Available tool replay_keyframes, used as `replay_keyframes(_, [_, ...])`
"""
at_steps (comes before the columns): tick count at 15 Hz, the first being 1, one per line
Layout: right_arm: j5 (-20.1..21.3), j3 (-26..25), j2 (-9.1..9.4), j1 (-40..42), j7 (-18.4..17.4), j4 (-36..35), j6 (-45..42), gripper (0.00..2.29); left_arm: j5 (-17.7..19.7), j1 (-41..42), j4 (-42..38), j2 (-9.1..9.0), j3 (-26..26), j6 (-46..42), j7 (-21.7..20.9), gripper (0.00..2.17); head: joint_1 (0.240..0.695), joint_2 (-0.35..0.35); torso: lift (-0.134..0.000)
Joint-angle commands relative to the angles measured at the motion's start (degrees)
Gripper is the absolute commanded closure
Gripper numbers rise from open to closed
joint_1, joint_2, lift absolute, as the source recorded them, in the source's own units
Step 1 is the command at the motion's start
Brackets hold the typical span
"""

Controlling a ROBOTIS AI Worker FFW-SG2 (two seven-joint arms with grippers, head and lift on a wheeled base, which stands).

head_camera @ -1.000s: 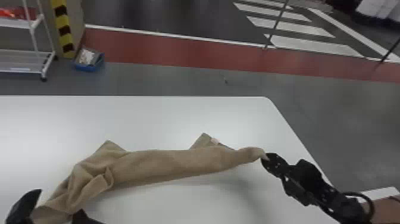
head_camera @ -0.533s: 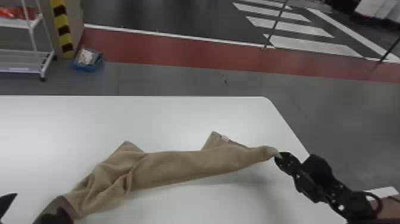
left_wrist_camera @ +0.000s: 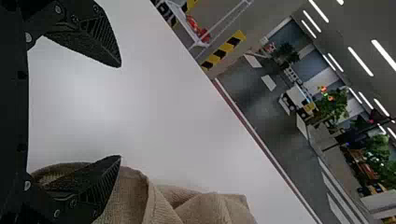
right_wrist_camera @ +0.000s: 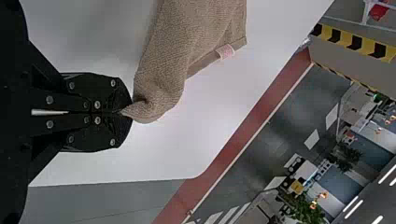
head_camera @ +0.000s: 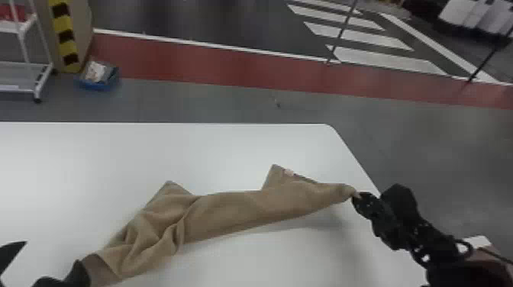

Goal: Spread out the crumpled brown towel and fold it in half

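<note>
My left gripper (head_camera: 45, 263) is at the head view's lower left corner, its fingers spread at the towel's near left end. In its wrist view the left gripper (left_wrist_camera: 120, 112) stands open, one finger against or over the cloth, bare table between the tips. The brown towel (head_camera: 244, 210) lies bunched in a long strip with folds at its left part. Near the table's right edge my right gripper (head_camera: 357, 196) holds the towel's right corner. From the wrist, the right gripper (right_wrist_camera: 126, 112) is closed on the tip of the towel (right_wrist_camera: 177, 51), whose pale tag shows.
The white table (head_camera: 229, 152) has its right edge (head_camera: 355, 160) beside the right gripper. Beyond it on the floor are a blue bin (head_camera: 98, 78) and a white wheeled rack (head_camera: 26, 66), both at the far left.
The right gripper has moved right with the towel corner, pulling the whole towel to the right. Its left end has slid along, and the left gripper now sits differently around it.
</note>
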Motion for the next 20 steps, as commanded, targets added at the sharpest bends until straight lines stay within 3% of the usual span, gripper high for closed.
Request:
replay_keyframes(1, [0.0,-0.1,0.41,-0.3,-0.1,0.0,0.4,1.4,-0.2,1.3,-0.8,0.0,1.7,-5.6,-3.5,0.22,0.695,-0.35,-0.124])
replay_keyframes(5, [0.0,-0.5,1.55,-0.3,0.0,-0.8,0.4,1.4,-0.4,2.7,-4.0,0.0,4.8,-10.6,-17.8,0.22,0.695,-0.35,-0.124])
replay_keyframes(7, [0.0,-0.5,1.81,0.0,0.0,-1.4,0.4,1.4,-0.9,2.0,-4.1,-0.09,5.8,-9.7,-21.9,0.22,0.695,-0.35,-0.124])
replay_keyframes(10, [0.0,-0.4,1.81,0.1,0.0,-1.4,0.2,1.4,-0.9,0.3,-3.0,-1.05,8.3,-8.8,-28.8,0.22,0.695,-0.35,-0.124])
replay_keyframes(12, [-0.6,-0.3,1.81,0.1,0.0,-1.5,0.2,1.4,-1.5,-1.8,-1.5,-2.81,9.6,-6.9,-33.6,0.22,0.695,-0.35,-0.124])
replay_keyframes(20, [-0.7,-0.4,1.9,0.1,0.1,-1.9,0.4,1.4,-3.0,-5.0,1.7,-3.78,10.1,-5.6,-39.6,0.42,0.695,-0.35,-0.124])
